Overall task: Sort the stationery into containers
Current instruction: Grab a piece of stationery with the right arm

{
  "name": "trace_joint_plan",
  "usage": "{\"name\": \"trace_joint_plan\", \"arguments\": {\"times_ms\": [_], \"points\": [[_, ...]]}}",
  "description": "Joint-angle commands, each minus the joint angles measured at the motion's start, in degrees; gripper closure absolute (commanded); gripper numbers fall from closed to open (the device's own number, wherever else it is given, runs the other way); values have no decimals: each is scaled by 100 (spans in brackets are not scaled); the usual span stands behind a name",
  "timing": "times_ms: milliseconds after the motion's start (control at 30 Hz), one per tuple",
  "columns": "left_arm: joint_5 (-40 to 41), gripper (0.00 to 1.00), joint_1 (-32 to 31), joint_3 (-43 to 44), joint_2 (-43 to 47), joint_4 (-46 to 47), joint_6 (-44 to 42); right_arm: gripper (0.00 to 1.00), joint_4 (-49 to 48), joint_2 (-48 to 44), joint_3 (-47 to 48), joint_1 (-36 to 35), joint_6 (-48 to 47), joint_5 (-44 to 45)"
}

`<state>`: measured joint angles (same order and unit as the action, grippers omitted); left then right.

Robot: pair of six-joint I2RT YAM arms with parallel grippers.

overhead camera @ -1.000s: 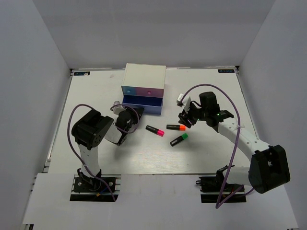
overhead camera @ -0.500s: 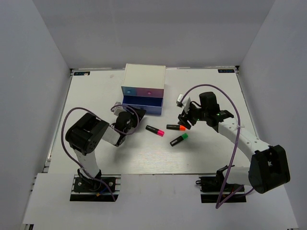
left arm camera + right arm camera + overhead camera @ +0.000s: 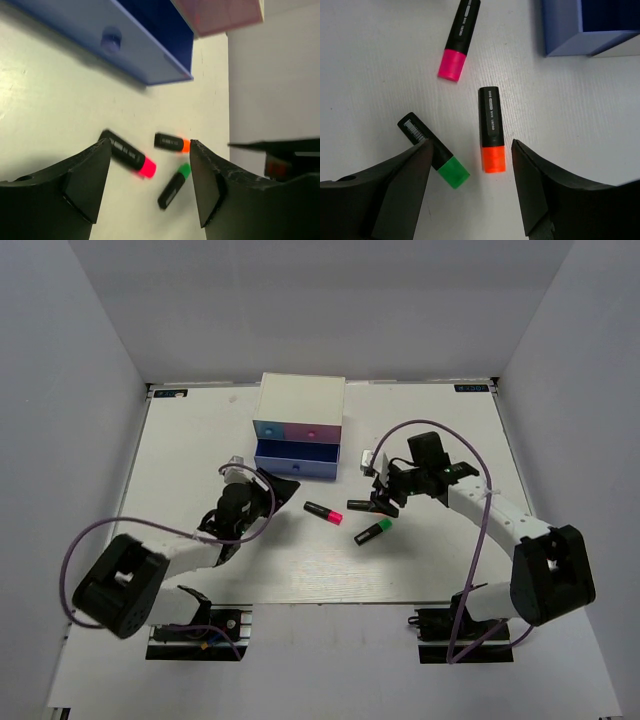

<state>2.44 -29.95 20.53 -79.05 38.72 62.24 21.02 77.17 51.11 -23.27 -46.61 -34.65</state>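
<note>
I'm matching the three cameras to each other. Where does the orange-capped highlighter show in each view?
Top external: orange-capped highlighter just right of centre, its cap end hidden under the right tool.
Left wrist: lower middle, cap pointing right.
Right wrist: centre, cap pointing down.
Shared landmark: the open dark blue drawer, visible in all three views.

- Top: high behind bases, whole white table point(image 3: 200, 440)
- Left wrist low, oblique; right wrist close, straight down
- Shared: short black highlighters point(image 3: 491, 131), dark blue drawer point(image 3: 125, 47)
</note>
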Motion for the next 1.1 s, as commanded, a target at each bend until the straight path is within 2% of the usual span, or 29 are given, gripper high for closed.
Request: {"name": "trace_joint_plan", "arguments": {"times_ms": [0,200,300,400,633,1067], "points": [[-358,26,34,-260,985,-1238,-396,30,386,280,294,-37,-551,-323],[63,13,34,82,2540,-3656,-801,31,385,1159,768,-231,-270,310],[274,2,34,258,2894,-4527,-871,31,351,1423,918,-353,-244,626],[494,0,95,407,3219,-5126,-723,31,289,1652,1006,-433,-182,960],[390,0,95,654,3290,-5708,-520,31,298,1933,988,-503,-208,1118],[389,0,95,706,3475,-5875,-520,34,245,2522,1199,-495,-199,1470]]}}
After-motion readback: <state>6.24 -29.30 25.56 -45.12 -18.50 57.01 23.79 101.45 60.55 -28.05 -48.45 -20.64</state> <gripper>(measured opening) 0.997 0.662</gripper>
